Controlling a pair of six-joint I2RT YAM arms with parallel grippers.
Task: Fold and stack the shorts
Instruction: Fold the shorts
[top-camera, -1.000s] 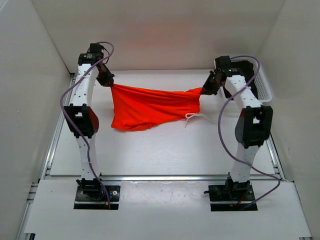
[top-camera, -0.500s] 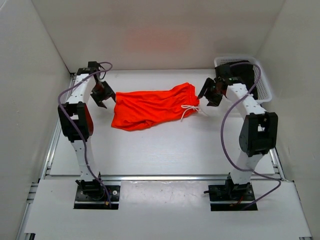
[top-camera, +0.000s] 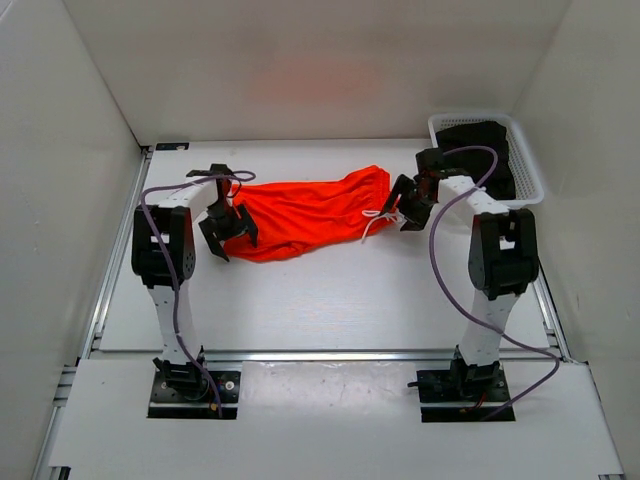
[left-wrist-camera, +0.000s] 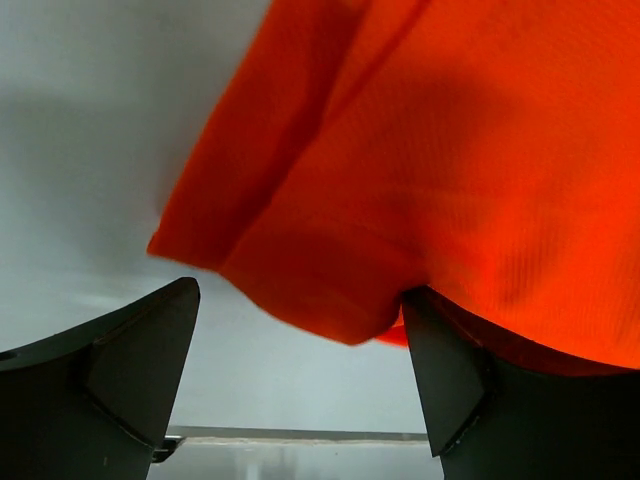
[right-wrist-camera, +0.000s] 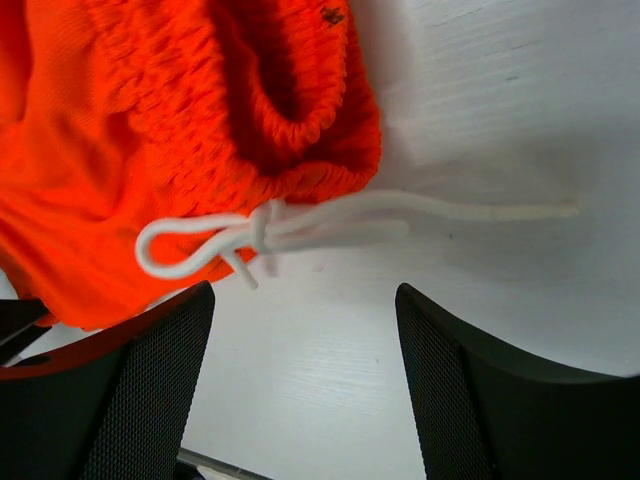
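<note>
**Top external.** Your two arms bend over the white worktop (top-camera: 330, 290), where the shorts (top-camera: 305, 212) lie in a crumpled neon-orange heap across its far half, stretched between the two pincers. The left pincer (top-camera: 228, 228) stands at the heap's left end with its fingers spread. The right pincer (top-camera: 408, 205) sits at the opposite end, likewise spread, just beside the white drawstring (top-camera: 378, 218). A white basket (top-camera: 528, 165) holding a dark item (top-camera: 480, 140) stands in the far right corner, apart from the shorts.

**Left wrist.** Your left pincer (left-wrist-camera: 300, 290) gapes and grips nothing. A folded orange edge of the shorts (left-wrist-camera: 450, 150) lies between its fingers (left-wrist-camera: 140, 370) and reaches the right-hand one, with bare worktop (left-wrist-camera: 90, 120) to the left.

**Right wrist.** Your right pincer (right-wrist-camera: 305, 290) is wide apart and holds nothing. The gathered waistband (right-wrist-camera: 300, 130) of the shorts (right-wrist-camera: 100, 150) and the looped drawstring (right-wrist-camera: 300, 225) rest on the worktop (right-wrist-camera: 480, 80) just ahead of its fingertips. One cord end trails off to the right over the bare surface.
</note>
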